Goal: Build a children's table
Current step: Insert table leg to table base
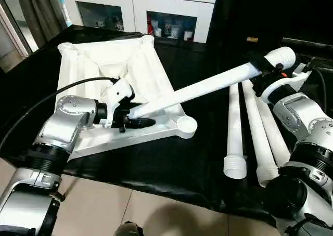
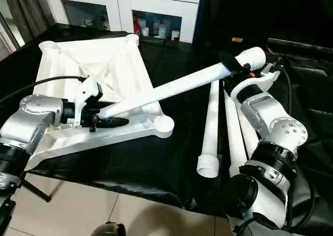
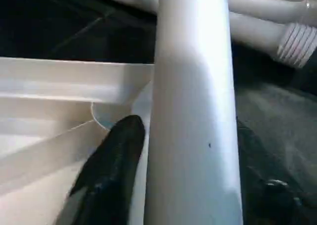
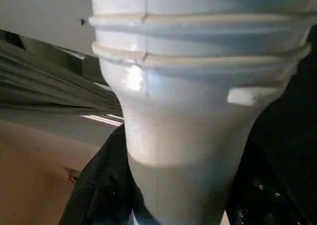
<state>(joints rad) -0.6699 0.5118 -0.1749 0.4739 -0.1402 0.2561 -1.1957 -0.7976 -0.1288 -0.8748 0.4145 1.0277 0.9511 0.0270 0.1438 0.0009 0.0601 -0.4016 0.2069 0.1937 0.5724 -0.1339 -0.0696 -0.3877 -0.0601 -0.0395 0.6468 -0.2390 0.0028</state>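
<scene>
The children's table's white tabletop [image 1: 130, 64] lies ribbed side up on the black cloth. One long white leg [image 1: 203, 88] hangs slanted above it. Its narrow end is at the tabletop's near edge, beside a round corner socket [image 1: 187, 126]. My left gripper [image 1: 141, 116] is shut on that narrow end; in the left wrist view a black finger [image 3: 111, 170] presses against the leg [image 3: 193, 111]. My right gripper [image 1: 268, 68] is shut on the leg just below its wide threaded end [image 4: 188, 111]. Three more legs [image 1: 234, 137] lie side by side on the right.
The black-draped work table's front edge [image 1: 171, 186] runs close below the tabletop, with tiled floor [image 1: 156, 215] beyond it. A white cabinet [image 1: 171, 12] stands at the back. A black cable [image 1: 62, 88] arcs over my left forearm.
</scene>
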